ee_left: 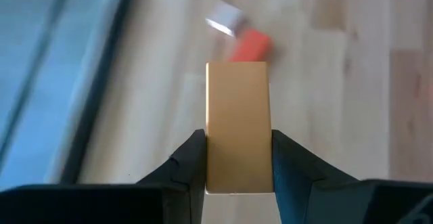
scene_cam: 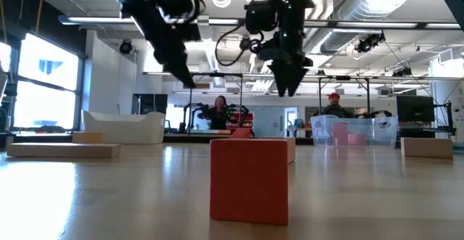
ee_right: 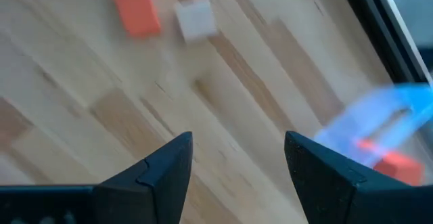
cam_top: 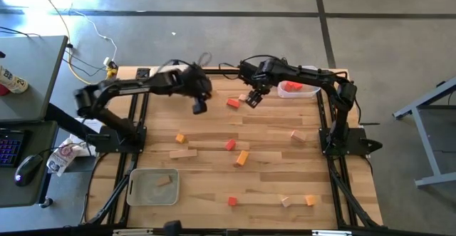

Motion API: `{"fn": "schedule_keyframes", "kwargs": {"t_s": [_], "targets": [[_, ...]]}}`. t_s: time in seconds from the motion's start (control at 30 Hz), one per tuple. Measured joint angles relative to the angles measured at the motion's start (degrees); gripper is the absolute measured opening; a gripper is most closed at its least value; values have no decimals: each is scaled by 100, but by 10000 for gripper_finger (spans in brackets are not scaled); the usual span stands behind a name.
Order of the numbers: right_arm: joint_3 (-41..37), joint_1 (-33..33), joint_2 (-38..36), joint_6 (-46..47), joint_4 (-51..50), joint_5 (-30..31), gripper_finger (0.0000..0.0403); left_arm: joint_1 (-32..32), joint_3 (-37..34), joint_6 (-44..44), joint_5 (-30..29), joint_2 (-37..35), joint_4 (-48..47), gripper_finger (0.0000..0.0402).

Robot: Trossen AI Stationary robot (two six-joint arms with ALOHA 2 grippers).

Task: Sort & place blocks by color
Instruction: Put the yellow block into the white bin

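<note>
Blocks lie all over the table [cam_top: 214,186]. One tan bar [ee_left: 237,126] is pinched tight in the left claw [cam_top: 199,106], with its long side sticking straight out past the fingers. That claw hangs over the far middle of the table. A tray [cam_top: 152,187] with one tan block in it sits at the near left corner, well apart from the claw, on the left arm's own side. The bar likely goes into the white bin at the far left corner. The right claw [cam_top: 253,98] hangs open and holds nothing. A red block [cam_top: 233,103] and a pale block [cam_top: 243,97] lie just beside it.
</note>
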Motion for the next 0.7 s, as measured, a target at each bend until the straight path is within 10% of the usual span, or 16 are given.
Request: {"fn": "schedule_keyframes", "kwargs": {"t_s": [0.33, 0.7], "targets": [[-2, 85, 0, -1233, 1198, -691, 220, 1051, 4, -611, -186, -1353, -731, 100], [-2, 226, 393, -1644, 2017, -922, 220, 1881, -570, -1511, -200, -1333, -1107, 100]]}}
